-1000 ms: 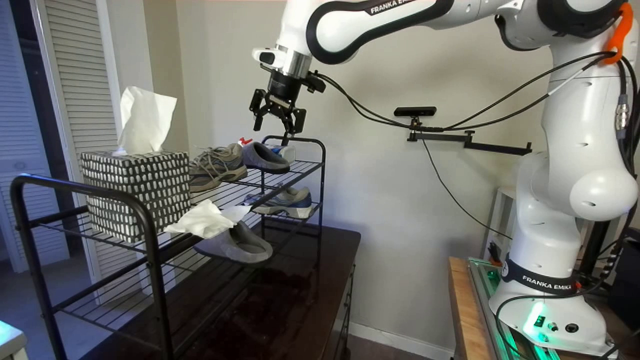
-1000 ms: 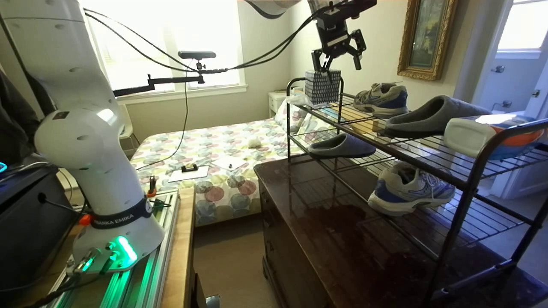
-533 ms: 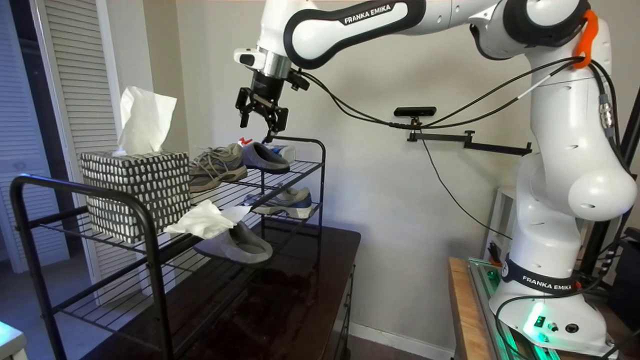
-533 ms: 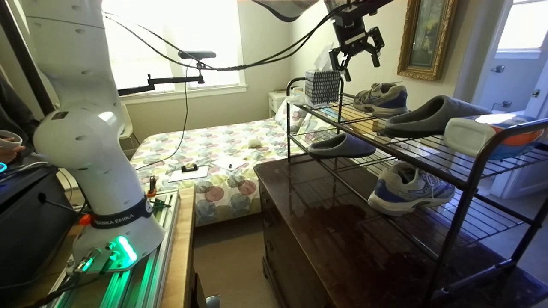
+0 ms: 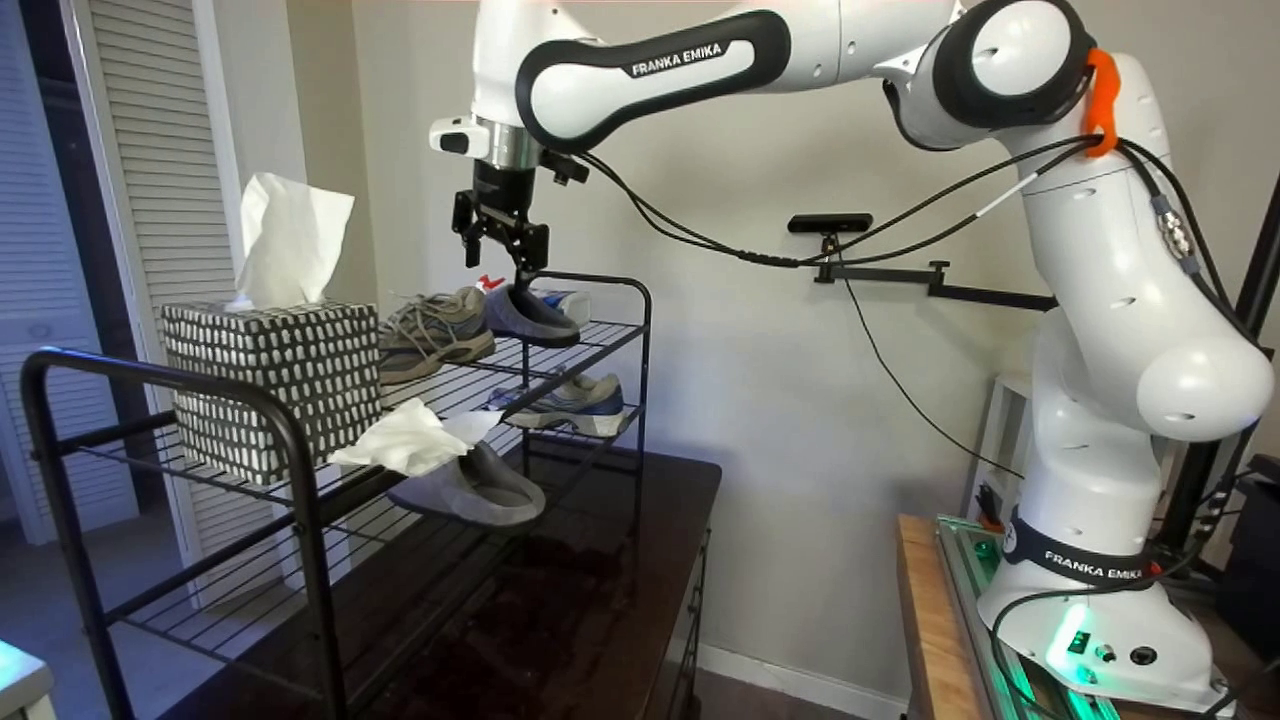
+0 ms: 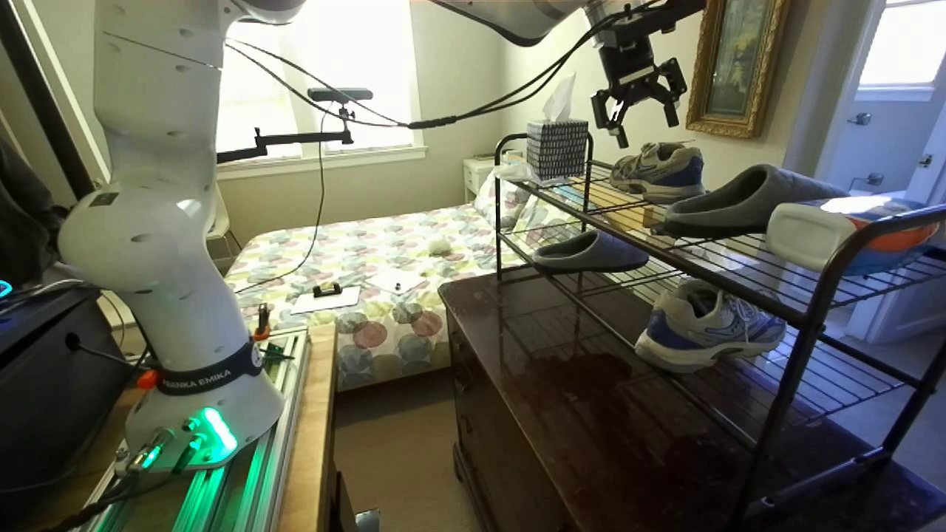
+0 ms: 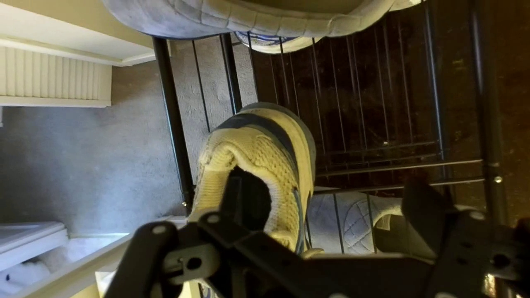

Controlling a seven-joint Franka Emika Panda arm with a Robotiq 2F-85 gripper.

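While the tool (image 6: 647,135) hangs spread wide, holding nothing, air parts it from the mesh-sided sneaker (image 6: 667,174) just below, on the top shelf of the wire rack (image 6: 817,304). A gap shows between that sneaker and the quilted slipper (image 7: 248,18). Across 2 tiers sit 2 sneakers, 2 rounded slippers and 1 cube-shaped tissue box (image 6: 558,151).

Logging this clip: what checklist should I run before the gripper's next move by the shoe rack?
1. Gripper open: ok, fingers apart.
2. Nothing held: ok.
3. Upper sneaker centred between the fingers: not ok; in the wrist view one finger overlaps it, the other lies off its side.
4. Tissue box upright: ok.
5. Crumpled tissue fully on the rack: not ok; it overhangs the front.
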